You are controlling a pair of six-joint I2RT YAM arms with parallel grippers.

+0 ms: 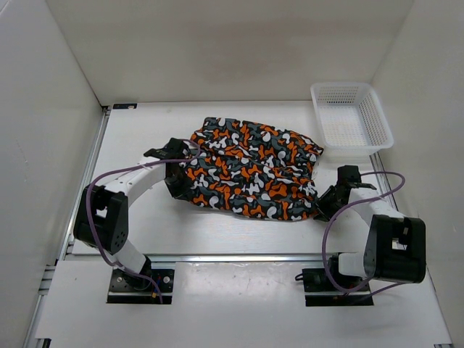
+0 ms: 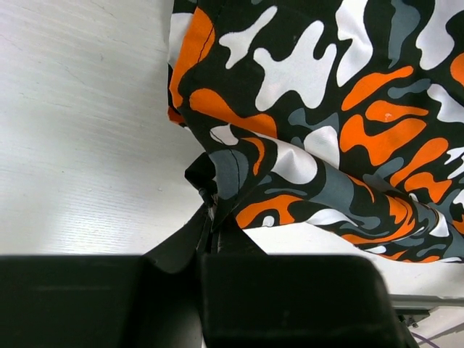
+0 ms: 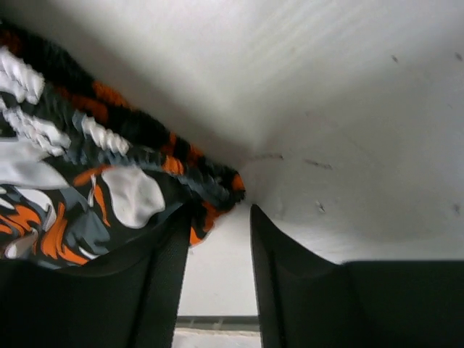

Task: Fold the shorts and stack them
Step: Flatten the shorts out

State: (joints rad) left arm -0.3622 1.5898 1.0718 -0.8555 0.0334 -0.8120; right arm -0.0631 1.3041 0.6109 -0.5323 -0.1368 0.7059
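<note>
1. Shorts (image 1: 254,174): camouflage print, lying rumpled on the worktop (image 1: 217,232) between the two sets of jaws. They are not yet folded, with no neat crease showing.
2. Left jaws: together, clamped on a thin edge of the shorts right at their tips. The cloth fans out ahead of them and to one side.
3. Right jaws: apart, gripping nothing, with bare worktop showing through the gap. A gathered, ruffled edge of the shorts (image 3: 109,145) lies against one finger (image 3: 163,268), and only a corner of it pokes into the gap.
4. Basket (image 1: 351,119): white mesh, beyond the right jaws and just beside the far corner of the shorts. Whether it touches them cannot be told.
5. Risk, right side: the jaws may close on air or on a mere corner, because so little cloth sits between them. The fabric would then slip out once lifted.
6. Risk, left side: the hold is on a shallow pinch, so a sharp pull could strip it free. It could also drag the whole garment rather than turn a fold.
7. Risk, fold: with one side held and the other loose, the fold would likely come out skewed.
8. Views compared: the overhead view alone gives the garment's whole outline and the basket. Only the wrist views reveal how each pair of jaws stands and how much cloth it has.
</note>
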